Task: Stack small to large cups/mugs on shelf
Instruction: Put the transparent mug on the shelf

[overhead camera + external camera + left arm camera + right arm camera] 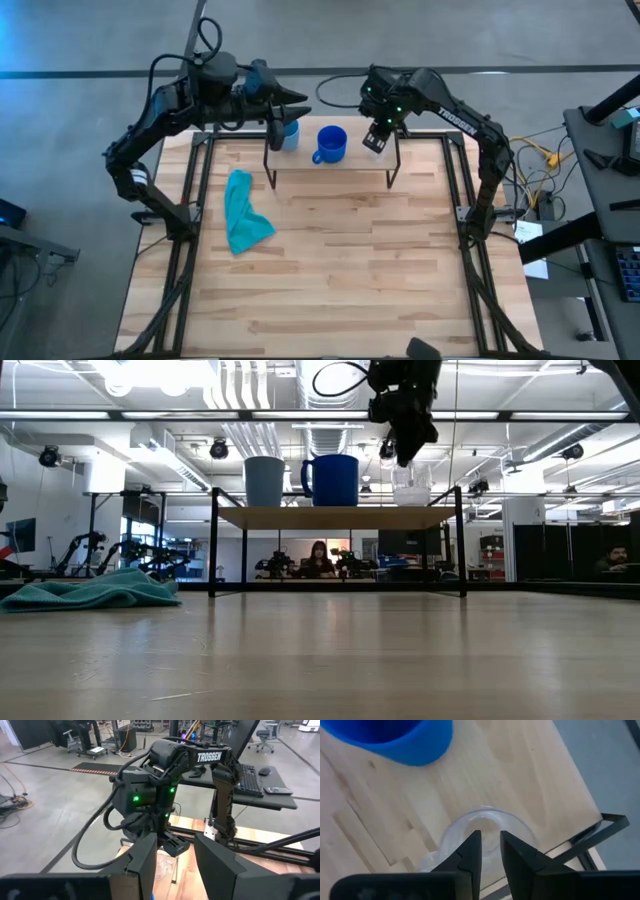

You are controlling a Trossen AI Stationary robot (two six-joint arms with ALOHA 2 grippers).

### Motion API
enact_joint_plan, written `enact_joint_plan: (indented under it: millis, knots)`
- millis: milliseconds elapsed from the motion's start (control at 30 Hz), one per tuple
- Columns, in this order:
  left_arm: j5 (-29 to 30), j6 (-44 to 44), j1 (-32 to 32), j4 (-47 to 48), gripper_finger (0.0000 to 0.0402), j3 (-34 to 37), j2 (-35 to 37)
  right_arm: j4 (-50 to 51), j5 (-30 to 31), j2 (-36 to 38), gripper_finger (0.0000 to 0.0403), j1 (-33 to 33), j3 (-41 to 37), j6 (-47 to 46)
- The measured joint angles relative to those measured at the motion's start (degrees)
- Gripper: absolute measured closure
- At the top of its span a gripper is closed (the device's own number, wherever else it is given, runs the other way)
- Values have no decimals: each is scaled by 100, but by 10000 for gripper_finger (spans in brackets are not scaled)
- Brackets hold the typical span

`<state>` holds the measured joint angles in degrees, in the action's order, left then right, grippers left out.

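The shelf (pixel 340 517) stands at the table's far side. Three vessels stand upright on its board: the light-blue cup (pixel 264 481) at the left, the royal-blue mug (pixel 333 480) in the middle and the clear cup (pixel 412 488) at the right. In the high view the light-blue cup (pixel 290 134) sits left of the mug (pixel 331 144). My right gripper (pixel 490 845) points down right over the clear cup (pixel 487 822), with only a narrow gap between its fingers. My left gripper (pixel 175 852) is open and hovers by the light-blue cup, aimed toward the right arm. My right gripper (pixel 405 455) comes at the clear cup's rim (pixel 470 817) from above, pointing down. I cannot tell whether its fingers touch the rim. The cup stands upright with its base on the shelf board.
A teal cloth (pixel 243 212) lies crumpled on the table's left part, in front of the shelf. The shelf's black legs (pixel 213 545) stand on the tabletop. Black frame rails (pixel 190 190) run along both table sides. Bare wood (pixel 350 270) fills the near half.
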<state>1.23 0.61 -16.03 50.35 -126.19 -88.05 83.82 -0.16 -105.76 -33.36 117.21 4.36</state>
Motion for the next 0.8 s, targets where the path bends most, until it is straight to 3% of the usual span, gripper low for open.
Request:
enact_joint_plan:
  millis: [800]
  knots:
    - [-310, -20, 15, -8, 283, 0, 112, -76, 318, -237, 337, 148, -6, 33]
